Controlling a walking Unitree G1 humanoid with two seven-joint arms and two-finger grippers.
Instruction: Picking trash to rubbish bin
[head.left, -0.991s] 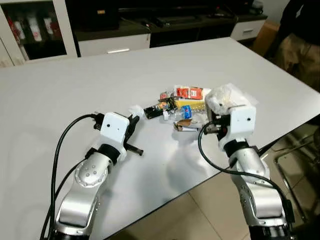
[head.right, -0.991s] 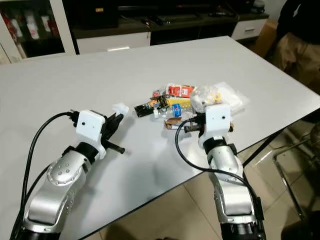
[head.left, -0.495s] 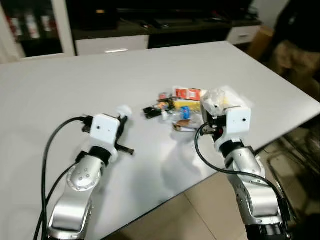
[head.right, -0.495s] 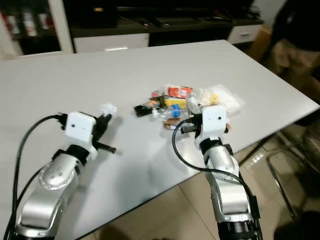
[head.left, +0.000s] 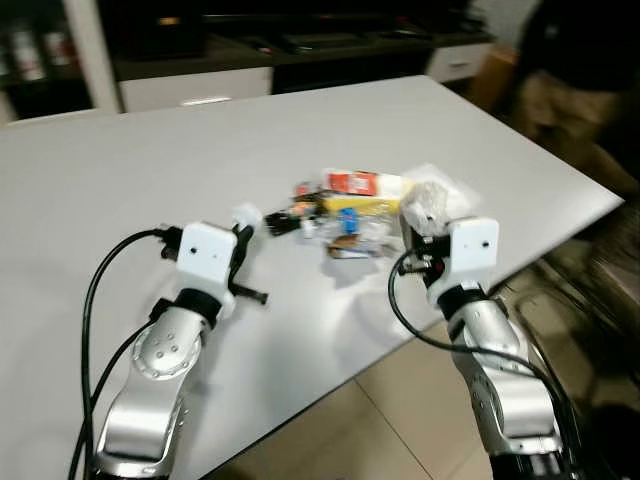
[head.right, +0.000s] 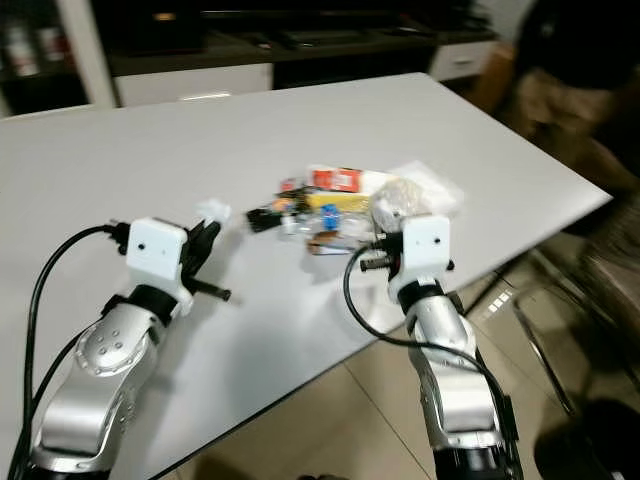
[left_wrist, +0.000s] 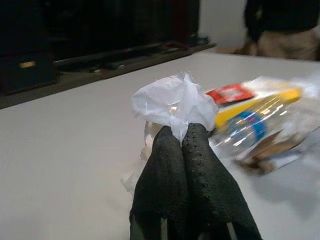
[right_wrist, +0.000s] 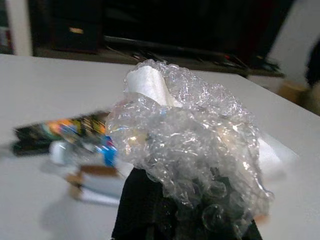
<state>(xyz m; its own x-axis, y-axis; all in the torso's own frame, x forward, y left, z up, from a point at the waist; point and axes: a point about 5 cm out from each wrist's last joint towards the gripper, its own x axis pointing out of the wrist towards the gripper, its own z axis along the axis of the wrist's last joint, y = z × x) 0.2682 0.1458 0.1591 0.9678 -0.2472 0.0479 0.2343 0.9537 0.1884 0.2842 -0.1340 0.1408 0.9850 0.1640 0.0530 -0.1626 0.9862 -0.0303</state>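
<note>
the left end effector (left_wrist: 184, 137) pinches a tissue (left_wrist: 172, 102), the right end effector (right_wrist: 185, 200) clamps bubble wrap (right_wrist: 187, 135), both above the worktop (head.left: 120, 180), remaining trash (head.left: 345, 210) lying between them.

Even indoor light brightens the smooth white tabletop (head.left: 150, 150); the dark cabinets (head.left: 300, 40) behind stay dim. Motion blur smears both head views, strongest rightward.

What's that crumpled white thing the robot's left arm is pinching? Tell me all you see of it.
The crumpled white tissue looks like thin paper or soft plastic, wadded into a loose ball with creased folds. The left end effector has its two black fingers shut on the wad's lower edge, holding it over the white table, just beside the trash pile.
</note>
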